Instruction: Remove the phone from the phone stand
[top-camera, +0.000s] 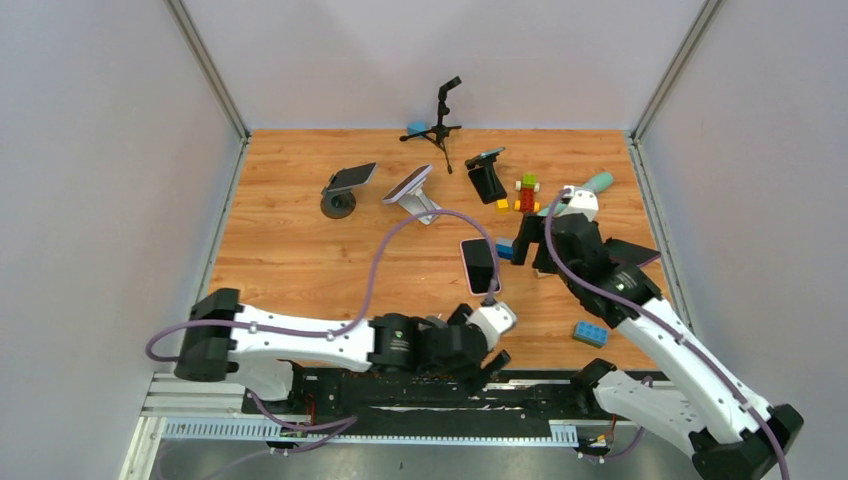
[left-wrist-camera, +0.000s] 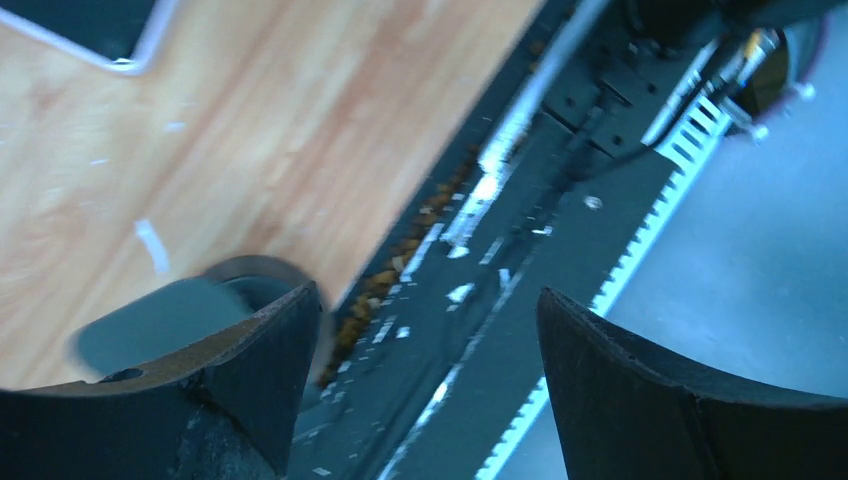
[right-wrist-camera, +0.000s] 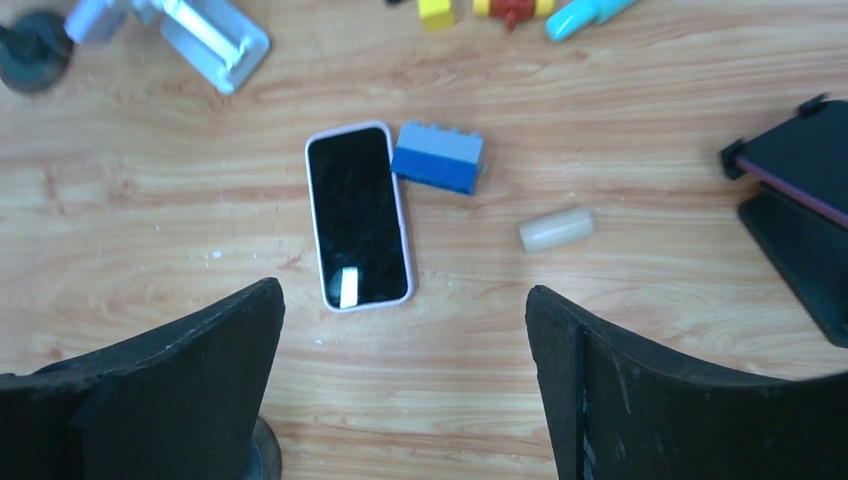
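Note:
A phone in a pink case (top-camera: 480, 265) lies flat, screen up, on the wooden table; it also shows in the right wrist view (right-wrist-camera: 358, 215). My right gripper (top-camera: 530, 255) hovers just right of it, open and empty (right-wrist-camera: 405, 340). My left gripper (top-camera: 482, 340) is open and empty at the table's near edge, over the black rail (left-wrist-camera: 430, 340). At the back, a white stand (top-camera: 420, 200) holds a pink-cased phone (top-camera: 408, 182). A black round stand (top-camera: 338, 205) holds a dark phone (top-camera: 350, 177). A black stand (top-camera: 487, 183) also holds a phone.
A blue brick (right-wrist-camera: 437, 157) touches the flat phone's top right corner, with a cream cylinder (right-wrist-camera: 556, 229) beside it. A black stand with a phone (right-wrist-camera: 795, 165) is at the right. A tripod (top-camera: 440, 120), toy bricks (top-camera: 526, 192), a teal marker (top-camera: 598, 182) and another blue brick (top-camera: 590, 333) lie around.

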